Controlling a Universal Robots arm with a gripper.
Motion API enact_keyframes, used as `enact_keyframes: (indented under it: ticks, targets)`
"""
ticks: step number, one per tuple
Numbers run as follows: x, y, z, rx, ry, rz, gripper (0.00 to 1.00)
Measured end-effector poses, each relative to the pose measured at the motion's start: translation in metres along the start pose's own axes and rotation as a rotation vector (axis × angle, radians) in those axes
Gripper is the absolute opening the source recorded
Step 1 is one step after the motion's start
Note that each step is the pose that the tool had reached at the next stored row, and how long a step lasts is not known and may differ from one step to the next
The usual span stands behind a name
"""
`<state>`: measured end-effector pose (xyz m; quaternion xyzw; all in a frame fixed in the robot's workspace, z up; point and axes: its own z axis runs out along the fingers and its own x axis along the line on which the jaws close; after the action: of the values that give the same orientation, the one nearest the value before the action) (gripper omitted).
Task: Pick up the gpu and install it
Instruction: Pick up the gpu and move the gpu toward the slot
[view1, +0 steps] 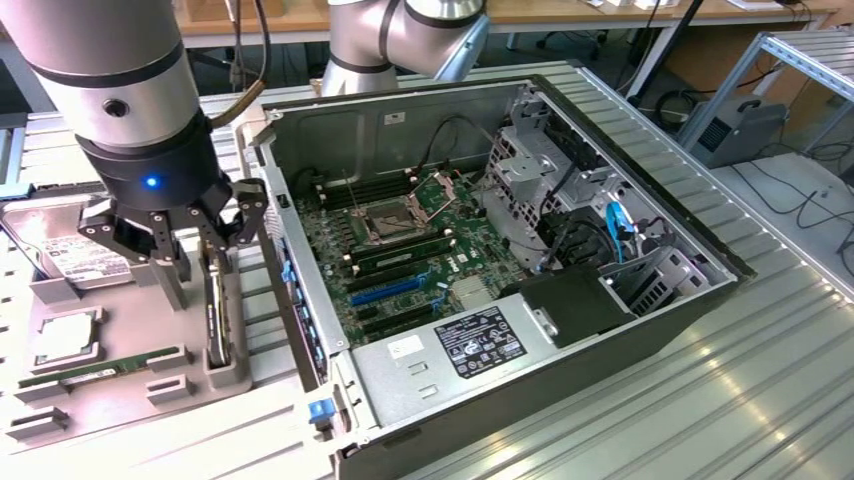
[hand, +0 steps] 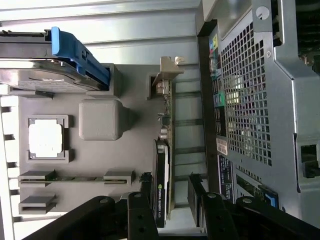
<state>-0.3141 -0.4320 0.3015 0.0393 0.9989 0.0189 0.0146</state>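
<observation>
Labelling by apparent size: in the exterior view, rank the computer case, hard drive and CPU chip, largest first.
1. computer case
2. hard drive, partly behind the arm
3. CPU chip

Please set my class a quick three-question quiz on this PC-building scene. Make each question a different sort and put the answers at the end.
1. True or false: the gpu is already seated in the motherboard.
2. Multiple choice: the claw is A) shut on the RAM stick, B) open, with a finger on either side of the gpu, C) down inside the computer case.
3. Short answer: which part in the grey holder has a blue plastic piece on it?
Key: 1 false, it stands on edge in the grey holder; 2 B; 3 the hard drive.
</observation>
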Motion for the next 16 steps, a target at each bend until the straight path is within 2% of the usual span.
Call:
enact_keyframes:
  ticks: [4,5,7,8,9,10,12,14,16]
  targets:
    - [0.0,0.0001,0.0037,0.0,0.0,0.0,0.42]
    - [0.0,0.0004,0.0084,0.0,0.0,0.0,0.42]
    - [0.001,0.0056,0.0289,0.0,0.0,0.0,0.42]
    - [0.002,0.0049,0.0462,0.0,0.0,0.0,0.42]
    - [0.003,0.0045,0.055,0.0,0.0,0.0,0.42]
    - [0.003,0.0048,0.0581,0.0001,0.0,0.0,0.28]
    - [0.003,0.0048,0.0568,0.0,-0.0001,0.0,0.27]
    - [0.003,0.0052,0.0475,0.0,0.0,0.0,0.27]
    - [0.003,0.0053,0.0446,0.0001,0.0,0.0,0.27]
